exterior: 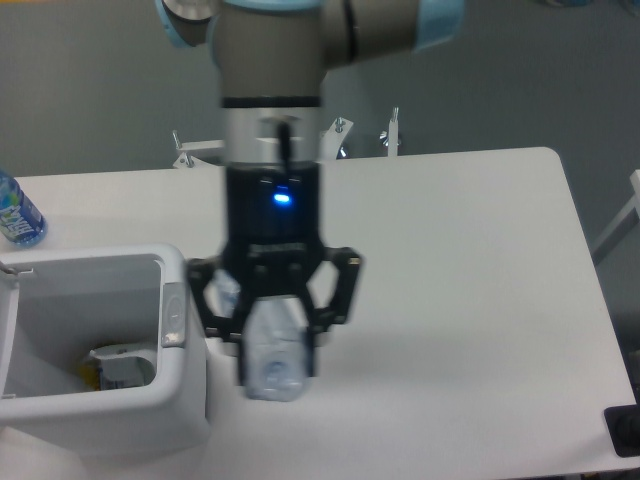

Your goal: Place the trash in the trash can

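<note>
My gripper (274,330) hangs high above the table, close to the camera, shut on a clear plastic bottle (272,350) that points down between its black fingers. The bottle's label is hidden by the gripper. It sits just right of the white trash can (185,272), whose grey oval latch (174,313) faces the gripper. Inside the can lies a white item with dark print (120,366), the face mask as far as I can tell.
A bottle with a blue label (16,212) stands at the table's far left edge. The robot's base column (275,120) rises behind the table. A dark object (624,430) sits off the table's front right corner.
</note>
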